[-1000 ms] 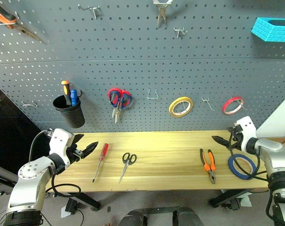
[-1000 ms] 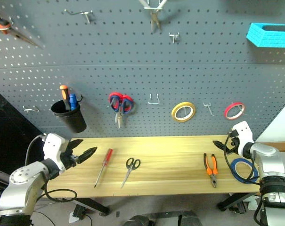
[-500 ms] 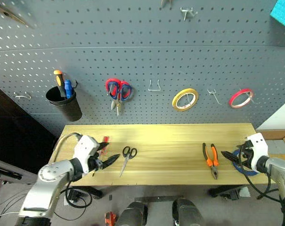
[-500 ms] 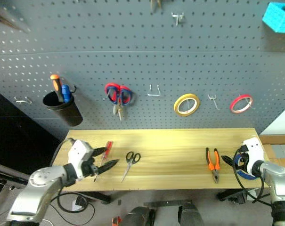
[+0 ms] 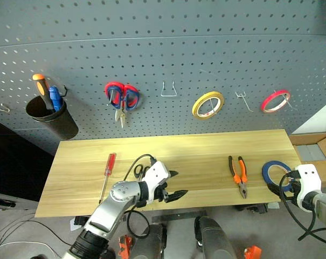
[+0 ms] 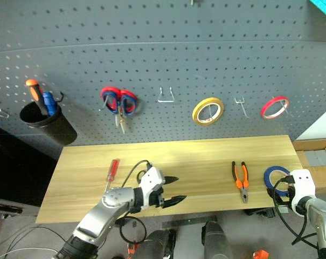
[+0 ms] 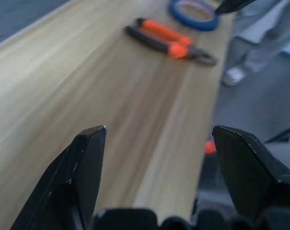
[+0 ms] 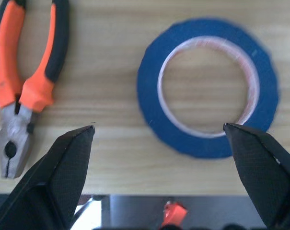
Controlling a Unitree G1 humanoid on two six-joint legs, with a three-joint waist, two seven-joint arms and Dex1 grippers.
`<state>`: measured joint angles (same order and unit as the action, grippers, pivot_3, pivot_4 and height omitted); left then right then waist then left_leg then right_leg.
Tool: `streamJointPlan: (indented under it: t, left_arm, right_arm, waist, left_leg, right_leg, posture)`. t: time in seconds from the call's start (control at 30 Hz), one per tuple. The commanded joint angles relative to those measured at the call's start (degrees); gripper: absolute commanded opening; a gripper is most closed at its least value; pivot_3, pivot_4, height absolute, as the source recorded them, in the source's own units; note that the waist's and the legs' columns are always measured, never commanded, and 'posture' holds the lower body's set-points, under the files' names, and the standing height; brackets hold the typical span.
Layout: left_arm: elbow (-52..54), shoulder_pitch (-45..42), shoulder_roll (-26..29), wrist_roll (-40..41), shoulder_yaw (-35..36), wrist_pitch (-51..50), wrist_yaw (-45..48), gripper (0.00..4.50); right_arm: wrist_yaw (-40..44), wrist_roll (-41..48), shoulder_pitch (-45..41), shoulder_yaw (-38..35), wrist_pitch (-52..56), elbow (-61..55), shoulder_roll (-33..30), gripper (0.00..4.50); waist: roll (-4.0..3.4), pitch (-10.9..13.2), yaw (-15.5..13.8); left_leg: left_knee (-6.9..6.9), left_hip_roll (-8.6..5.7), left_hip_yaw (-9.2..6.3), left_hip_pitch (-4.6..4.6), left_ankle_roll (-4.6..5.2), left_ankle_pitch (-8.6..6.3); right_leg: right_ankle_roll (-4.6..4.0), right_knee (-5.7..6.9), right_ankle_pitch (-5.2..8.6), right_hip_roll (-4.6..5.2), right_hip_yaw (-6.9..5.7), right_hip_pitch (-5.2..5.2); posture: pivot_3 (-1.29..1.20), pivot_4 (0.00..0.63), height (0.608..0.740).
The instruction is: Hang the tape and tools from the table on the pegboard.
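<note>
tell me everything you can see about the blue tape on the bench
The blue tape is a thin ring with a blue outer band and a paler, whitish-pink inner core. It lies flat on the light wooden table, near its right end and front edge, with bare wood showing through its hole. The pliers lie apart from it, on the side toward the table's middle. The right end effector is open and hovers over the ring; no contact shows.

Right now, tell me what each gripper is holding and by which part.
Nothing is held. The left gripper is open above the table; the right gripper is open near the blue tape, not gripping it.
</note>
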<state>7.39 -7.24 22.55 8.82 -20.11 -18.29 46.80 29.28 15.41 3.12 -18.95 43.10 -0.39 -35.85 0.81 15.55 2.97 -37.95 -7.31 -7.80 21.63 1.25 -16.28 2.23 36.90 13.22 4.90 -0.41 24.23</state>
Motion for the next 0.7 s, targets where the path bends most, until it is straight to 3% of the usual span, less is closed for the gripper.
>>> streamJointPlan:
  t: [0.03, 0.3, 0.7]
  left_arm:
    - [3.2, 1.5, 0.9, -0.2, 0.0, 0.8, 0.1, 3.75]
    - [7.9, 2.9, 2.5, 1.5, 2.4, -0.1, -0.2, 3.75]
    - [11.5, 3.8, 3.6, 1.6, 3.1, -2.5, -0.1, 3.75]
  right_arm:
    - [-0.4, 0.8, -1.9, 0.3, -0.9, -0.7, 1.0, 4.50]
    - [-1.2, -0.8, -6.9, 2.3, -7.6, 5.6, 3.1, 4.50]
    - [-14.2, -4.9, -16.5, 3.7, 2.0, 14.7, 6.7, 4.50]
  waist:
    - [-0.11, 0.3, 0.3]
    - [-0.05, 1.2, 0.1]
    - [-0.01, 1.4, 0.3]
  left_leg:
    - [0.00, 0.00, 0.00, 0.00, 0.00, 0.00]
    - [-0.02, 0.00, 0.00, 0.11, -0.05, 0.04]
    - [0.03, -0.02, 0.03, 0.17, -0.17, 0.09]
  right_leg:
    - [0.00, 0.02, 0.00, 0.00, 0.00, 0.01]
    - [0.02, 0.00, 0.00, 0.00, -0.04, 0.10]
    - [0.04, 0.01, -0.02, 0.02, -0.01, 0.19]
  posture:
    - [-0.17, 0.340, 0.740]
    - [-0.14, 0.341, 0.740]
    - [-0.13, 0.337, 0.740]
